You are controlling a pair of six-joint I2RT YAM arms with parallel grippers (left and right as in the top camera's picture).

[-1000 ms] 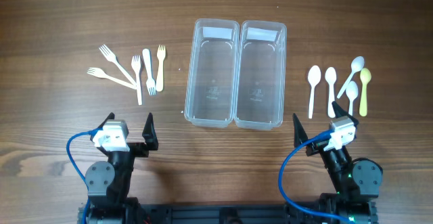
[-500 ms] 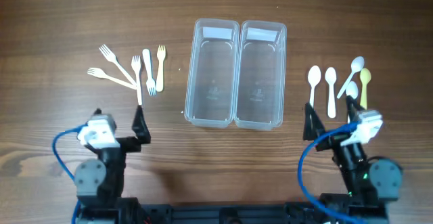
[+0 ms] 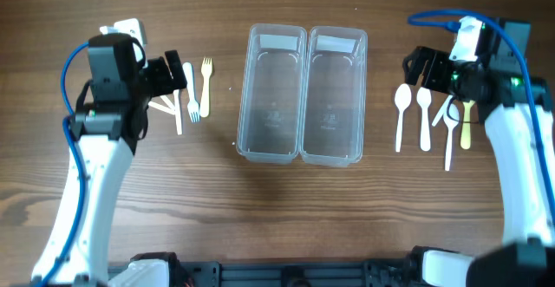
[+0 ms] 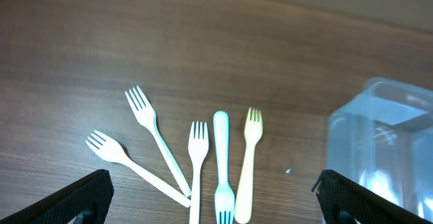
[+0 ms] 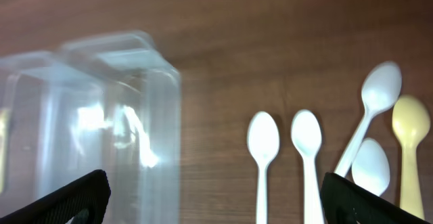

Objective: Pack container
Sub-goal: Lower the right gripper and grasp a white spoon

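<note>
Overhead, two clear containers stand side by side at the middle of the wooden table [image 3: 277,209], their long walls touching; the left container [image 3: 272,105] and the right container [image 3: 334,105] both hold nothing; the forks [image 3: 192,107] lie in a loose fan to the left of them, and the spoons [image 3: 424,101] lie in a row to the right, all on bare wood and apart from the containers; the left gripper [image 3: 176,75] hangs over the fan of forks and hides part of it, with the cream fork [image 3: 206,83] lying clear just to its right; the right gripper [image 3: 422,68] hangs at the far end of the spoons, covering the bowls of the rightmost ones, among them the yellow spoon [image 3: 466,131]; the left wrist view shows five forks on the table, four white and one cream, with the two black fingertips [image 4: 88,193] far apart at the lower corners, so the pincer is spread wide and pinches nothing; a container corner shows blurred at the right edge of that view; the right wrist view shows five spoons, four white and one yellow, and both containers blurred on the left; its fingertips [image 5: 358,197] likewise sit at opposite lower corners, so that pincer too is spread wide and empty; whether either pincer touches the table I cannot tell
</note>
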